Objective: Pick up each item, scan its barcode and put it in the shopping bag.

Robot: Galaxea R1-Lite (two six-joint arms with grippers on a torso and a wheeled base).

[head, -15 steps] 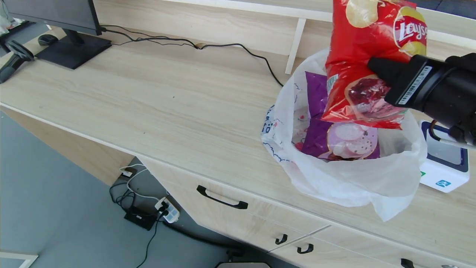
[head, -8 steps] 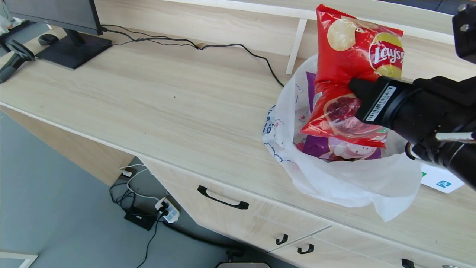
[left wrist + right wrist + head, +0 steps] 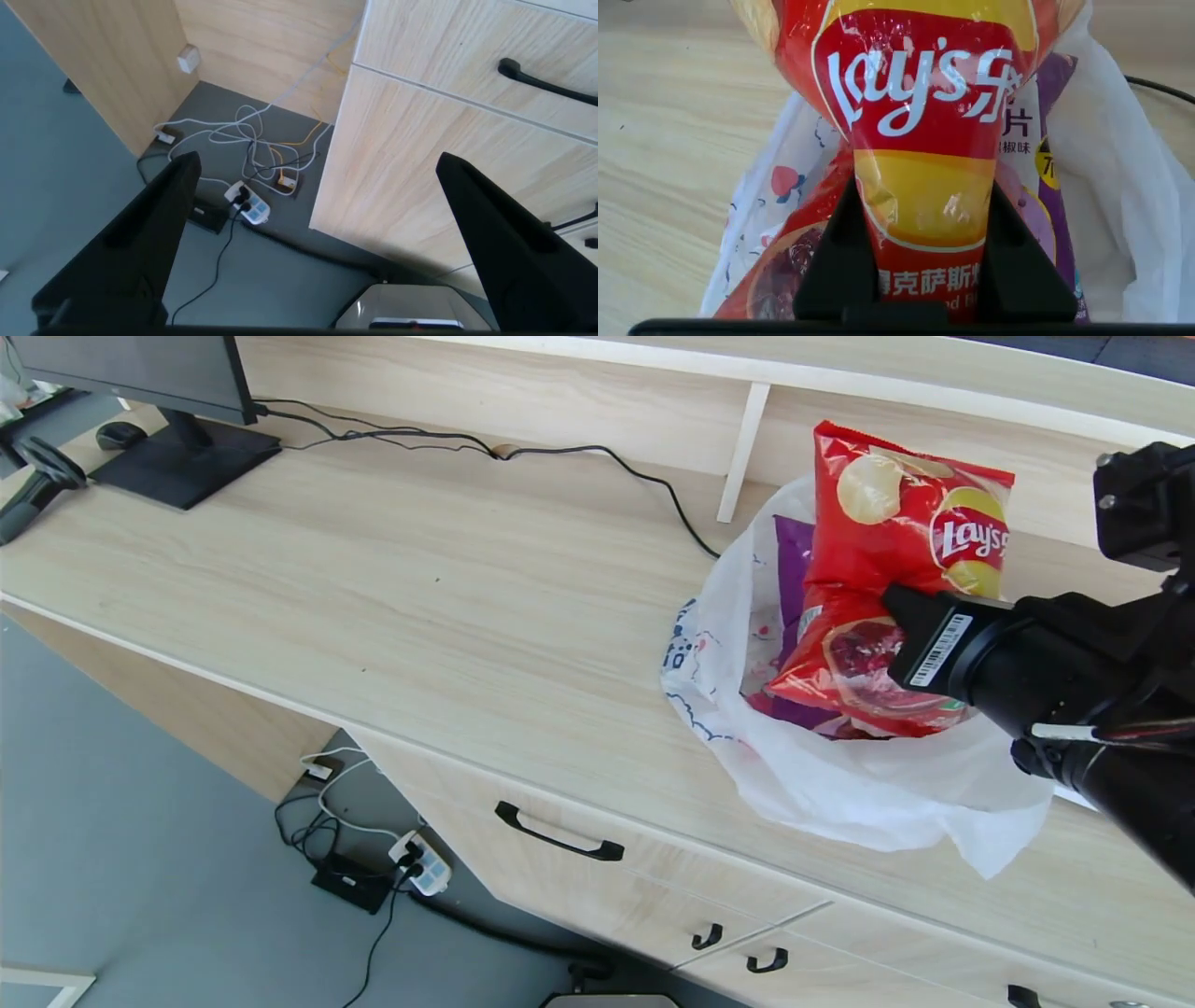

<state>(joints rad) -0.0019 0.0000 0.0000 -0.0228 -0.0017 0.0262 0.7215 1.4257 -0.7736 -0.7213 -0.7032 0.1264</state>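
Note:
My right gripper [image 3: 901, 621] is shut on a red bag of chips [image 3: 887, 569], pinching its middle, and holds it upright with its lower end inside the mouth of the white plastic shopping bag [image 3: 840, 775] on the wooden counter. In the right wrist view the two black fingers [image 3: 845, 252] squeeze the red bag of chips [image 3: 920, 121] over the shopping bag [image 3: 1130, 215]. A purple bag of chips [image 3: 794, 569] lies inside the shopping bag behind the red one. My left gripper [image 3: 318, 243] hangs open below the counter, over the floor, with nothing between its fingers.
A monitor stand [image 3: 182, 448] and black cables [image 3: 560, 453] sit on the counter's far left and middle. A white upright divider [image 3: 742, 453] stands behind the bag. Drawers with black handles [image 3: 558, 833] run below the counter edge. Cables and a power strip [image 3: 248, 205] lie on the floor.
My right gripper has lowered the red bag of chips from above the shopping bag down into its mouth. The white scanner box at the right is now hidden behind the arm.

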